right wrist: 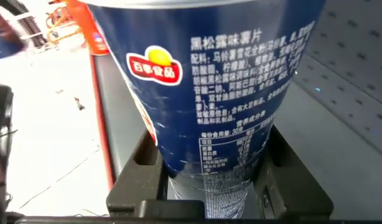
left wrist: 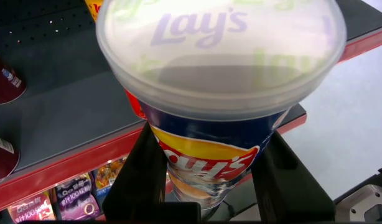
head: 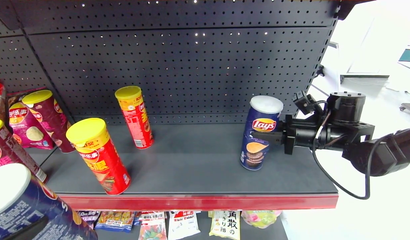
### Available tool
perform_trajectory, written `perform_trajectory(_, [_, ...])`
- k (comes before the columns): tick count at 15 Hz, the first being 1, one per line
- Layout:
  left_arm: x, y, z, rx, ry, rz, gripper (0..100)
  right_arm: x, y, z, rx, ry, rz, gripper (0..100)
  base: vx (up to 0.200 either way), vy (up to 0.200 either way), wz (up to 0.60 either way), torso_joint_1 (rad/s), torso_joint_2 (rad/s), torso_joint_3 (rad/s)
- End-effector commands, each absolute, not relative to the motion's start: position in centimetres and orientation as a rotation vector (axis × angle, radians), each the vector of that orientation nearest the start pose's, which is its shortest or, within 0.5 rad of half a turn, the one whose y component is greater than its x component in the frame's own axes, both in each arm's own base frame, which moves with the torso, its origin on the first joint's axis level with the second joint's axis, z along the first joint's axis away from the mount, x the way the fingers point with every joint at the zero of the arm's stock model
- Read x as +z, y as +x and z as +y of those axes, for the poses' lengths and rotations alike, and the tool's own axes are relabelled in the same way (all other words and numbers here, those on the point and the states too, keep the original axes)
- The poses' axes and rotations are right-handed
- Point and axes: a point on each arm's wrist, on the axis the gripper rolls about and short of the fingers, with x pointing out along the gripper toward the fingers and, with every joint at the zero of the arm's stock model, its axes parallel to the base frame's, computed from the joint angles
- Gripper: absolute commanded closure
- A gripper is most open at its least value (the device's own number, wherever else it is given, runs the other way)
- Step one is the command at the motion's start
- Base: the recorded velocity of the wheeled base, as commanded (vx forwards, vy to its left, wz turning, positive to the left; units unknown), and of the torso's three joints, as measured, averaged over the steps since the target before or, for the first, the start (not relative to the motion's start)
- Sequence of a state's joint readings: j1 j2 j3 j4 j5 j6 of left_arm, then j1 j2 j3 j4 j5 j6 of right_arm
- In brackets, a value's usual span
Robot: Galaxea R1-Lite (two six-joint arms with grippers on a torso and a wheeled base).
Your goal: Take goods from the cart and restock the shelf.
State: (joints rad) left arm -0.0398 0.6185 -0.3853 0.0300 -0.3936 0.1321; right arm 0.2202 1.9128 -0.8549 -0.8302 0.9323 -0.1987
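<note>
Blue can [head: 256, 151] on shelf [head: 198, 160] in rt end effector [head: 263, 136], red can [head: 134, 116] well apart

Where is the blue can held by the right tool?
Head view: the blue can stands at the right part of the shelf, gripped by the right tool, well right of the rear red can.

The right arm [head: 385, 151] is matte black, with a cylindrical wrist housing [head: 345, 108] and a thin black cable [head: 338, 188] looping underneath. The right gripper [head: 262, 133] has flat black fingers [head: 267, 137].
</note>
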Motion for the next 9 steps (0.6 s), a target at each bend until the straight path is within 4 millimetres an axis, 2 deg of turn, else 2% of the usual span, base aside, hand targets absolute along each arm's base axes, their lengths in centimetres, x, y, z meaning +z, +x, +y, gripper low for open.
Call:
perform_trajectory(1, [18.2, 4.0, -1.0, -0.448, 0.083, 0.230, 100, 14.8, 31.5, 9.8, 1.190, -0.097, 0.105, 100, 0.000, 0.000, 0.00, 0.000, 0.00, 0.000])
perform_trajectory(3, [18.2, 4.0, -1.0, -0.448, 0.083, 0.227, 100, 14.0, 31.0, 9.9, 1.205, -0.113, 0.099, 100, 0.000, 0.000, 0.00, 0.000, 0.00, 0.000])
perform_trajectory(9, [18.3, 3.9, -1.0, -0.447, 0.085, 0.219, 100, 13.7, 30.2, 11.0, 1.249, -0.132, 0.094, 100, 0.000, 0.000, 0.00, 0.000, 0.00, 0.000])
